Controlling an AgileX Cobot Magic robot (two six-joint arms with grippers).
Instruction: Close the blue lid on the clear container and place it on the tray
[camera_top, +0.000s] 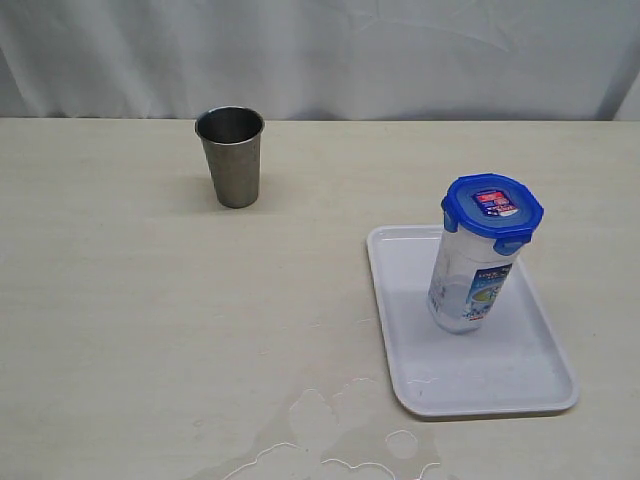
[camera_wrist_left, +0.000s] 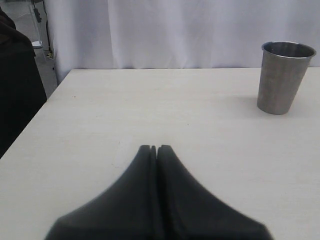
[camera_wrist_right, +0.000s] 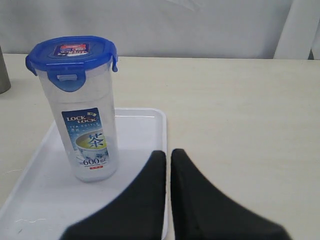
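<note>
The clear container (camera_top: 468, 285) stands upright on the white tray (camera_top: 505, 378), with the blue lid (camera_top: 492, 209) sitting on its top. The right wrist view shows the same container (camera_wrist_right: 88, 130), lid (camera_wrist_right: 72, 54) and tray (camera_wrist_right: 142, 130). My right gripper (camera_wrist_right: 168, 153) is nearly shut and empty, back from the container at the tray's edge. My left gripper (camera_wrist_left: 154, 148) is shut and empty above bare table, far from the tray. Neither gripper appears in the exterior view.
A steel cup (camera_top: 231, 155) stands upright at the back of the table, also in the left wrist view as the steel cup (camera_wrist_left: 285, 76). A water puddle (camera_top: 330, 435) spreads near the front edge beside the tray. White curtain hangs behind the table.
</note>
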